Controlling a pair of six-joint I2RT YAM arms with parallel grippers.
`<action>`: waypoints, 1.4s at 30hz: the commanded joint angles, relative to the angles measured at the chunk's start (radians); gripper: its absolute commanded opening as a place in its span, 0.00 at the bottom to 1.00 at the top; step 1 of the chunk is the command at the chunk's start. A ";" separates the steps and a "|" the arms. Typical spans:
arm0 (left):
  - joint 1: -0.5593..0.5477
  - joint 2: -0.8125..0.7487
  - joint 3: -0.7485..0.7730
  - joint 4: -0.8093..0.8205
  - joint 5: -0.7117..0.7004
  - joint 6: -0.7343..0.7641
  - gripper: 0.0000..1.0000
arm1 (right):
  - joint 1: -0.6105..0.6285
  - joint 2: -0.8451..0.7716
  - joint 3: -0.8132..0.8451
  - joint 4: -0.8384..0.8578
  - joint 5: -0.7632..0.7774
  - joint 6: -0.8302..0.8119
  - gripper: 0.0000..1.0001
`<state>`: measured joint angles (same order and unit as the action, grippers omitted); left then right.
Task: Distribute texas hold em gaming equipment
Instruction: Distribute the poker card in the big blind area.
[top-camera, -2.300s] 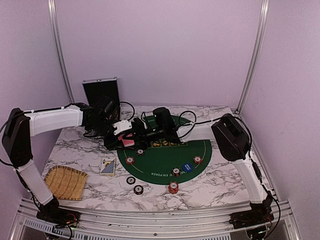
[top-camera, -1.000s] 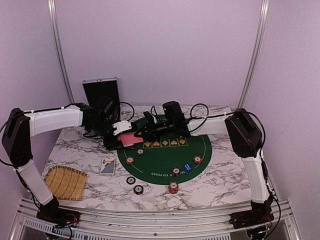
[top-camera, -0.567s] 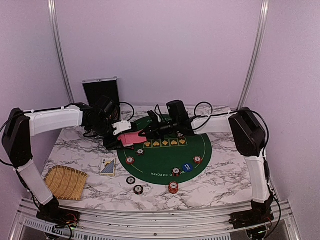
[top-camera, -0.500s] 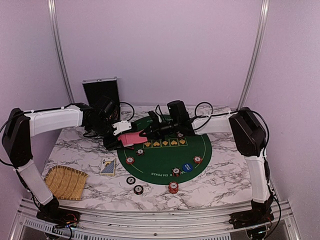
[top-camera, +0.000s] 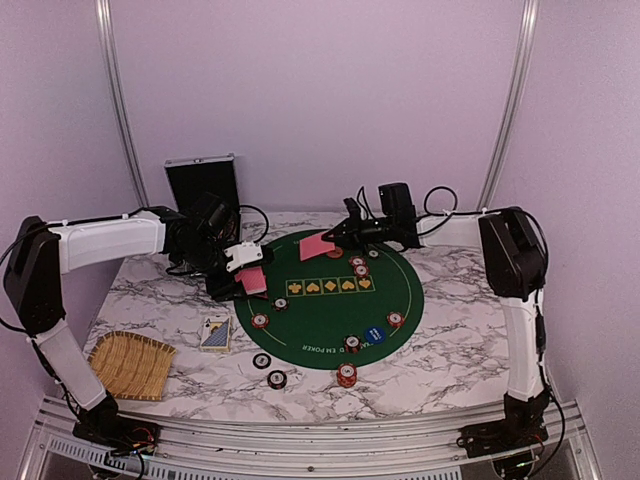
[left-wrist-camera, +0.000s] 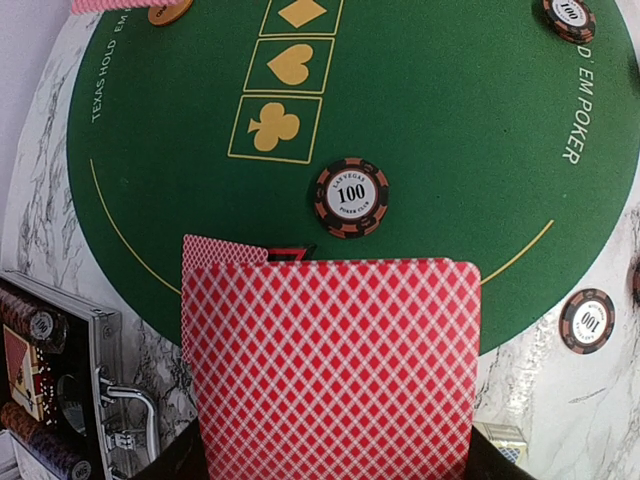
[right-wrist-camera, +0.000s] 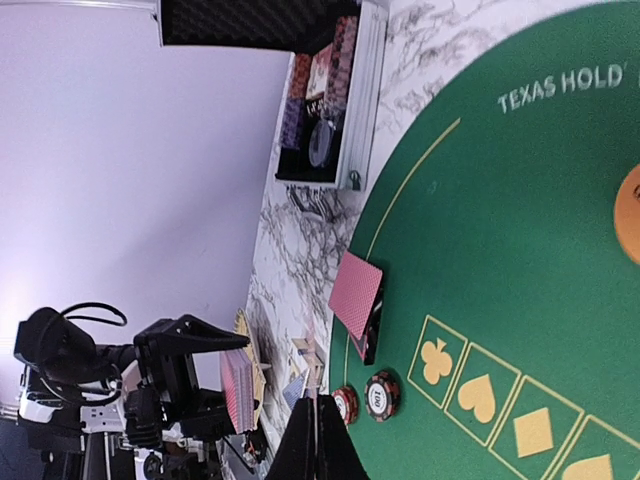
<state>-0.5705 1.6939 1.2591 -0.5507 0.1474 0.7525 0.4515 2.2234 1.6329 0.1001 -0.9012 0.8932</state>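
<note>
My left gripper (top-camera: 238, 272) is shut on a deck of red-backed cards (left-wrist-camera: 330, 370), held just above the left rim of the green poker mat (top-camera: 330, 310). Two cards lie on the mat under the deck. My right gripper (top-camera: 343, 232) is shut on one red-backed card (top-camera: 317, 245) over the far side of the mat. In the right wrist view that card sits edge-on between the fingers (right-wrist-camera: 312, 445). Several chips lie on the mat, one marked 100 (left-wrist-camera: 351, 197), and others lie near the front (top-camera: 346, 375). The blue dealer button (top-camera: 375, 334) is on the mat's right.
The silver case (top-camera: 203, 185) stands open at the back left, with chips in it (right-wrist-camera: 320, 130). The straw tray (top-camera: 132, 365) sits at the front left. A blue-patterned card pack (top-camera: 215, 333) lies beside the mat, and two dark chips (top-camera: 262, 360) lie on the marble.
My right gripper has shut on one card from the deck and carried it right and back across the mat. The left arm and its deck have stayed put.
</note>
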 joint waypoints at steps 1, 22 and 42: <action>0.000 -0.036 -0.002 -0.001 0.006 0.010 0.03 | -0.061 0.050 0.151 -0.095 0.046 -0.091 0.00; 0.000 -0.057 -0.013 -0.023 0.016 0.006 0.03 | -0.144 0.374 0.511 -0.329 0.183 -0.213 0.17; -0.002 -0.070 -0.018 -0.032 0.025 -0.002 0.03 | -0.133 0.187 0.510 -0.534 0.423 -0.430 0.64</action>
<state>-0.5705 1.6653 1.2411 -0.5587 0.1555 0.7509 0.3084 2.5393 2.1365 -0.4255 -0.5289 0.5014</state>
